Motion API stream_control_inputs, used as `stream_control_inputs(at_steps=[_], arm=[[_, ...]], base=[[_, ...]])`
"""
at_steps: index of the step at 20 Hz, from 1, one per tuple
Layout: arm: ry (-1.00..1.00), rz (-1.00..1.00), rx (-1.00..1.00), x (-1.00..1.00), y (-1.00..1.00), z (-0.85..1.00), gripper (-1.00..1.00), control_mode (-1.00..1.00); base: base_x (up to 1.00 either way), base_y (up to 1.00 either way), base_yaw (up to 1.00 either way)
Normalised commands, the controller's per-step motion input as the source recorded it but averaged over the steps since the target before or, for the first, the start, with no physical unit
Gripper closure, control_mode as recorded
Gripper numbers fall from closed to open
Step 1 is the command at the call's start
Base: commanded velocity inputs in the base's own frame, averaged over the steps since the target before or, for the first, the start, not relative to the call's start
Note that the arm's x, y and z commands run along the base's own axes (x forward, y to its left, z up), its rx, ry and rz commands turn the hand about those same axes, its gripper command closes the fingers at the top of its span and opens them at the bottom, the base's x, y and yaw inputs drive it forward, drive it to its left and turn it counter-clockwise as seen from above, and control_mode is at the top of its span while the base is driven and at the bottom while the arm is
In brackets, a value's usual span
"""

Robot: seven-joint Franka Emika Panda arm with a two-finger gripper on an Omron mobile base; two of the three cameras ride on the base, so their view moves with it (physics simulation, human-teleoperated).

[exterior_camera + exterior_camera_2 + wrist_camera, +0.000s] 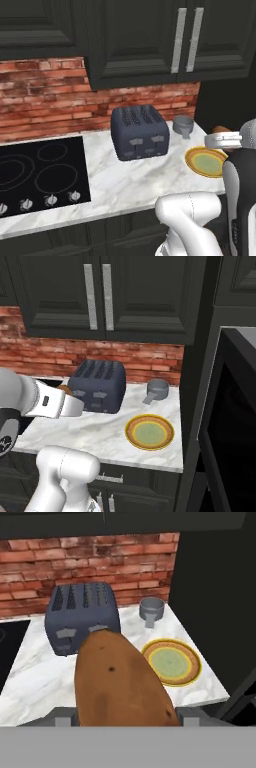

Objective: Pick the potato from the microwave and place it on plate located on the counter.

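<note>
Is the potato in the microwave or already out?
Out. The brown rounded potato sits in the gripper above the veined marble counter, short of the yellow-rimmed green plate.

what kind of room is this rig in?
A rendered home kitchen, most likely: a toaster on a marble counter, a black glass cooktop with knobs, and a brick backsplash under dark cabinets.

No text, label, brand, number or sign can be read anywhere. The toaster, the cooktop with its knobs, and the upper cabinets carry no legible markings.
</note>
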Motion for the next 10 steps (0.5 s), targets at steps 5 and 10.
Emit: stream_control_inputs(at_steps=[5, 10], arm=[[0.01, 0.0, 0.02, 0.54, -0.23, -0.05, 1.0, -1.0], [0.28, 0.0, 0.08, 1.0, -0.69, -0.38, 1.0, -1.0]], base=[[0.16, -0.02, 0.0], [0.0, 0.0, 0.0]])
